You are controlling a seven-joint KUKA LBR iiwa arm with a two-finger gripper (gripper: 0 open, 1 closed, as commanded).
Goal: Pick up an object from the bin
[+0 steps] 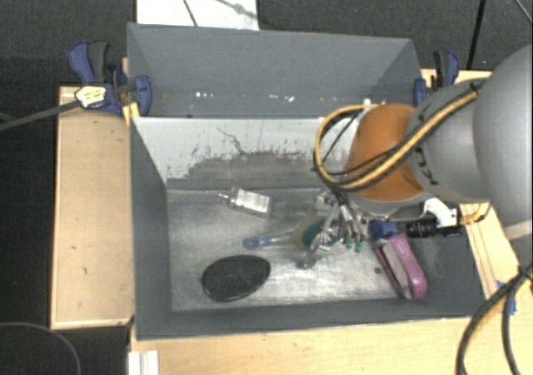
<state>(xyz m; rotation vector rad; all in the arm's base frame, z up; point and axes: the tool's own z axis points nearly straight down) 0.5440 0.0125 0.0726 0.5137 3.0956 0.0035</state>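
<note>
Black oval brush [236,277] lies near left, purple case [405,266] near right, and the gripper [326,242] hangs low over a blue-handled green tool [279,239] in the middle of the bin [154,223], grip state impossible to tell, so this looks like the grasp stage, and next it should close firmly and lift straight.

One camera, up above the grey metal bin [266,73] and set a little back toward its near side. It looks down and slightly forward onto the bin's far wall. It's near enough to take in all four walls plus a margin around them, and the arm [500,140] comes in over the bin's right wall.
</note>
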